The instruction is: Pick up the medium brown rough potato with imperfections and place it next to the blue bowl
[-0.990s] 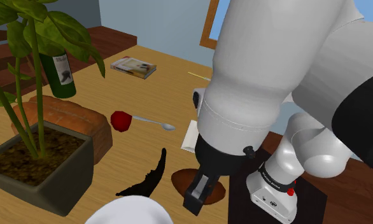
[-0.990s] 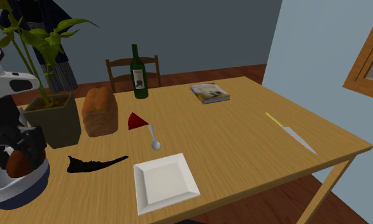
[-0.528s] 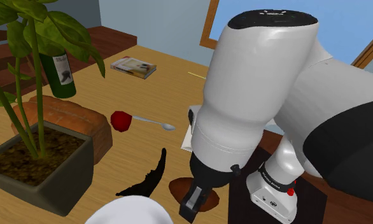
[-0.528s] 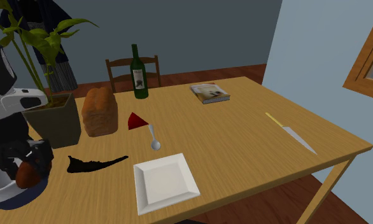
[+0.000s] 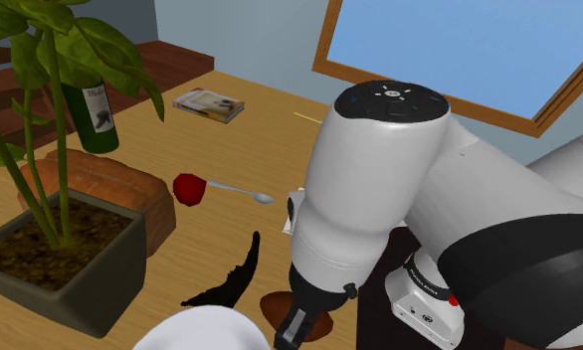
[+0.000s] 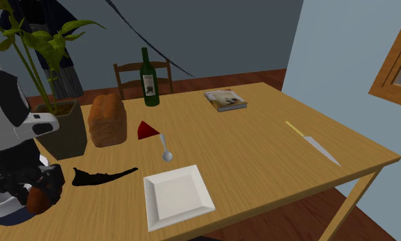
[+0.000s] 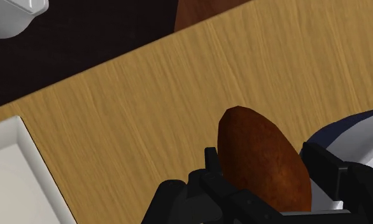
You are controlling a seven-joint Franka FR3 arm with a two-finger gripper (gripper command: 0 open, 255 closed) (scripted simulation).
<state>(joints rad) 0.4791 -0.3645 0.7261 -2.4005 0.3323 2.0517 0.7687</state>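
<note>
Brown and rough-skinned, the potato (image 7: 260,147) is clasped between the black fingers (image 7: 212,170) of the gripper (image 7: 261,168), low over the tabletop (image 7: 147,95). It hangs just beside the bowl (image 7: 356,130), whose dark-blue rim lies close to one finger. In the second exterior view this is the tabletop's near left corner. The white plate (image 6: 177,195) lies to the right, the spoon (image 6: 165,150) and loaf (image 6: 107,120) farther back. Letting go here looks risky: the rounded potato could roll off the near edge, and a finger opening outward could knock the bowl.

Wooden table (image 6: 261,144), chair (image 6: 127,66), blue-grey walls (image 6: 226,34), wood-framed window (image 6: 397,68).
</note>
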